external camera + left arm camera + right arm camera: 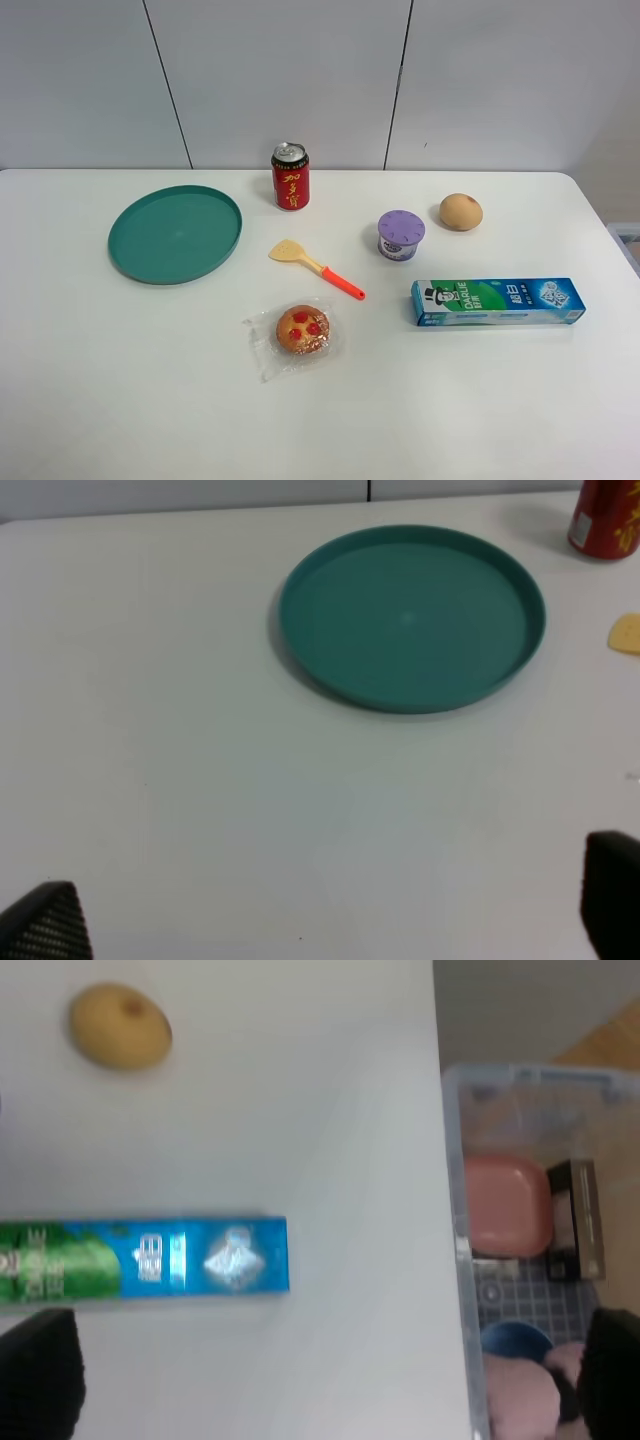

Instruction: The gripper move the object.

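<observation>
The spatula (pixel 315 268) lies flat near the middle of the white table, with its pale tan blade toward the green plate and its orange-red handle toward the toothpaste box. Its blade tip shows at the edge of the left wrist view (pixel 627 635). Neither arm shows in the exterior high view. My left gripper (pixel 325 910) is open and empty, hovering over bare table short of the plate. My right gripper (pixel 325 1375) is open and empty, above the table's right edge by the end of the toothpaste box. The spatula is not in the right wrist view.
A green plate (pixel 176 233) lies at the left and a red can (pixel 290 176) stands at the back. A purple-lidded cup (pixel 401 235), a brown egg (pixel 461 211), a toothpaste box (pixel 498 301) and a wrapped cake (pixel 301 331) are around. A plastic bin (pixel 530 1260) stands beside the table.
</observation>
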Controlling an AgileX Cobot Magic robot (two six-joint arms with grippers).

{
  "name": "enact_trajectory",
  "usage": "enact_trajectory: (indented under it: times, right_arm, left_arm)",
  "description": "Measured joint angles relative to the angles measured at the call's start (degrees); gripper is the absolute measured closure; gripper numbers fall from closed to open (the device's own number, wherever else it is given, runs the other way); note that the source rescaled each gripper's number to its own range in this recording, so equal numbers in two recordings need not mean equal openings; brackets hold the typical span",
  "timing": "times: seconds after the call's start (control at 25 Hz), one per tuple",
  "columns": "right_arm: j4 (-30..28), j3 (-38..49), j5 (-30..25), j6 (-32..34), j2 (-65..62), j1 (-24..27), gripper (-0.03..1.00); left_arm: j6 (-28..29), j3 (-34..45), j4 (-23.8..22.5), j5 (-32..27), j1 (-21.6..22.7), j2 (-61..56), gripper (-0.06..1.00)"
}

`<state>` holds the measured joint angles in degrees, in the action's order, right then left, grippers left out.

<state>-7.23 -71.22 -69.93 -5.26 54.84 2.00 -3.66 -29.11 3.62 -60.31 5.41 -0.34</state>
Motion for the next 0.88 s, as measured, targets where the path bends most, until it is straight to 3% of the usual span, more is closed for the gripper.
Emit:
enact_trajectory:
  times: [0.2,0.48,0.88]
  right_arm:
    - [2.51,15.09,0.26,2.76,-16.29,0.0,-0.03]
    - [3.17,33.12,7.97,5.26,-38.53,0.0,-0.03]
    - [3.63,40.37,8.46,5.26,-54.62,0.0,-0.03]
  left_arm:
    - [0.0,0.0,0.0,0.0,0.0,0.0,-0.06]
    - [0.0,0.0,0.0,0.0,0.0,0.0,-0.06]
    - [0.0,0.0,0.0,0.0,0.0,0.0,-0.06]
